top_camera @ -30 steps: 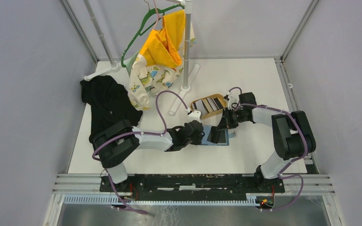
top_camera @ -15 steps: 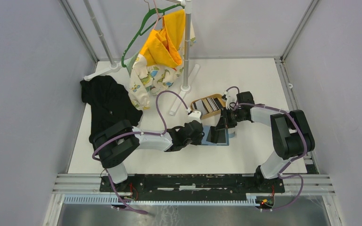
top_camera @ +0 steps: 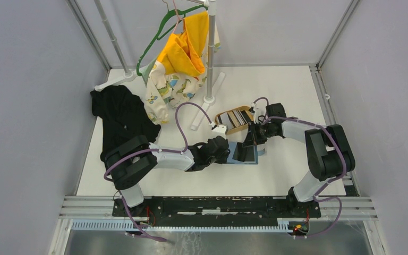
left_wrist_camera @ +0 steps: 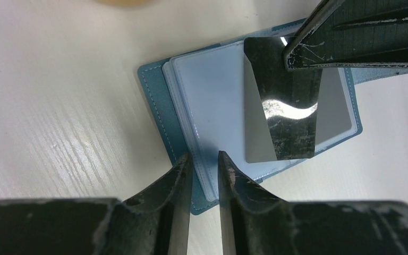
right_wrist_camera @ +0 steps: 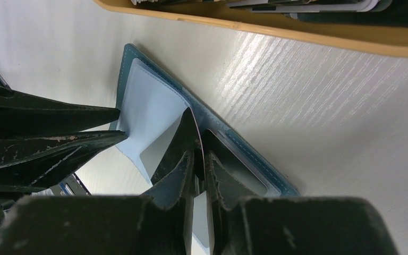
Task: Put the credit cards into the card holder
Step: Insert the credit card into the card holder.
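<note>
black card (left_wrist_camera: 276, 122) | tilted, edge in open card holder (left_wrist_camera: 207, 95) | right hand (right_wrist_camera: 197, 155) pinching

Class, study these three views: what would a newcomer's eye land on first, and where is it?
The bright yellow garment hanging on the metal rack at the far side of the white table stands out first. In the middle, the left gripper rests at the edge of the open teal-blue folding card holder, while the right gripper holds a glossy black credit card over it.
</note>
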Tool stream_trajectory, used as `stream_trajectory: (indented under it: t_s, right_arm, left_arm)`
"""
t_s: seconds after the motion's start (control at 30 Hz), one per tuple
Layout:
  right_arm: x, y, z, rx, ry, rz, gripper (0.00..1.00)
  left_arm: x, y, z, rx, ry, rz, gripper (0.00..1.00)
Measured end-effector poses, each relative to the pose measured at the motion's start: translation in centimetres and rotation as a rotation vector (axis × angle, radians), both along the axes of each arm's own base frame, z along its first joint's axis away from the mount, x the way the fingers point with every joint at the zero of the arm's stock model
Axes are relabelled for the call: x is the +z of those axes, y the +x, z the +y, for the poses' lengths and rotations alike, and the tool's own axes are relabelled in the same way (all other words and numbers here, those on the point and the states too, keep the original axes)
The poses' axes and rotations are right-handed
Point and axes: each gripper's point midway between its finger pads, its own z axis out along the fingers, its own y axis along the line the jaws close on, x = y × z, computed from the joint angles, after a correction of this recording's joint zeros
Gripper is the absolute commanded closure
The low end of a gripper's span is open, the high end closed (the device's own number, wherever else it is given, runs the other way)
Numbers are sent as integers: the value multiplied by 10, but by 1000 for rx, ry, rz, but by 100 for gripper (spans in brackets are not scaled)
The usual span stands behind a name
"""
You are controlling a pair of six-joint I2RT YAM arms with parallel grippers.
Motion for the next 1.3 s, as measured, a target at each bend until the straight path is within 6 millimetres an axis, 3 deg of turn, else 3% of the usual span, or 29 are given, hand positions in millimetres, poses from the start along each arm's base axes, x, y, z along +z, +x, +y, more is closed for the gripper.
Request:
stream_trajectory:
  t_s: [1.3]
  right_arm:
    - [-2, -2, 1, 44, -41, 70, 86]
  left_arm:
    - [0, -1, -1, -30, -14, -22, 67]
